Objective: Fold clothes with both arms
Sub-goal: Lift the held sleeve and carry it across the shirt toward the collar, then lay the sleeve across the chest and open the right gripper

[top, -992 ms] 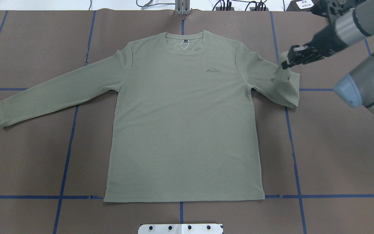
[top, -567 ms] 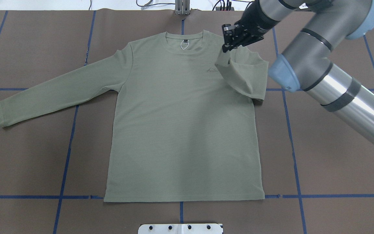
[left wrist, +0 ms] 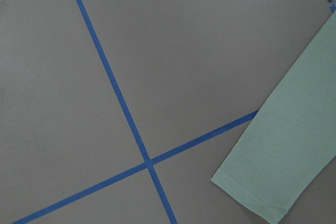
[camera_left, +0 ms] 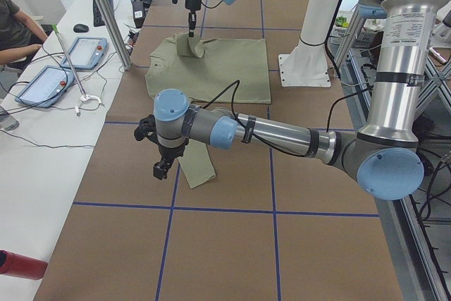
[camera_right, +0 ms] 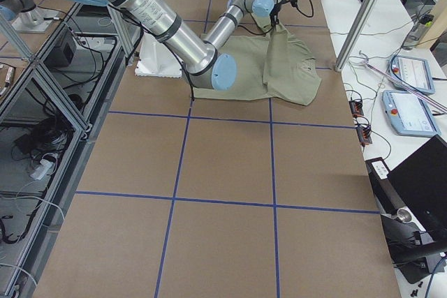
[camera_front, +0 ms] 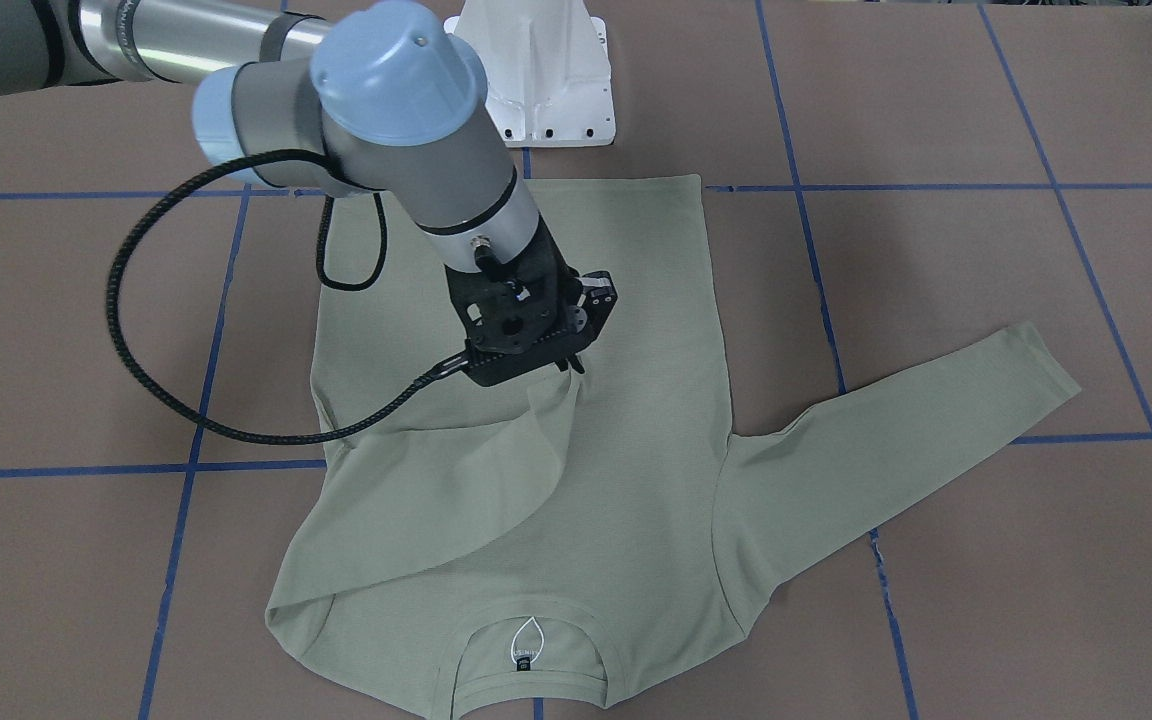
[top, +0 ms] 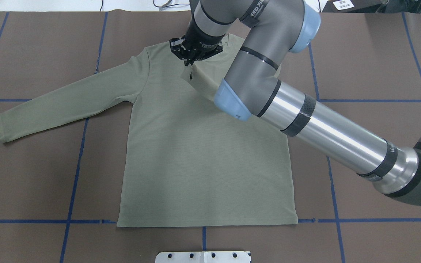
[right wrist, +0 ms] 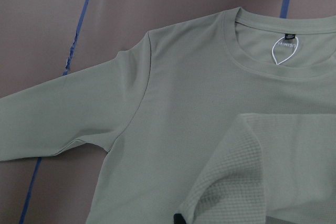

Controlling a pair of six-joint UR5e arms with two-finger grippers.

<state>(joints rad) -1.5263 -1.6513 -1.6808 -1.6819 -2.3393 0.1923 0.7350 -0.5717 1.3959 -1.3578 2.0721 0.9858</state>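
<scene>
The pale sage-green shirt [top: 203, 153] lies flat, front up, on the brown table, collar towards the far edge. My right gripper [top: 190, 63] is shut on the cuff of the shirt's right-hand sleeve [camera_front: 476, 470] and holds it lifted over the chest just below the collar; it also shows in the front view [camera_front: 568, 362]. The other sleeve [top: 64, 102] lies stretched out flat. My left gripper [camera_left: 161, 168] shows only in the left side view, above that sleeve's cuff [left wrist: 278, 182]; I cannot tell whether it is open or shut.
The white pedestal base [camera_front: 536, 80] stands at the robot's edge of the table. Blue tape lines [top: 329, 164] cross the brown cover. A side bench with tablets [camera_left: 77, 51] and a seated person lie beyond the far edge. A red object [camera_left: 17, 264] lies there too.
My right gripper has carried the sleeve cuff leftwards from the table's right side across the chest to just below the collar. The sleeve now drapes over the shirt's body.
</scene>
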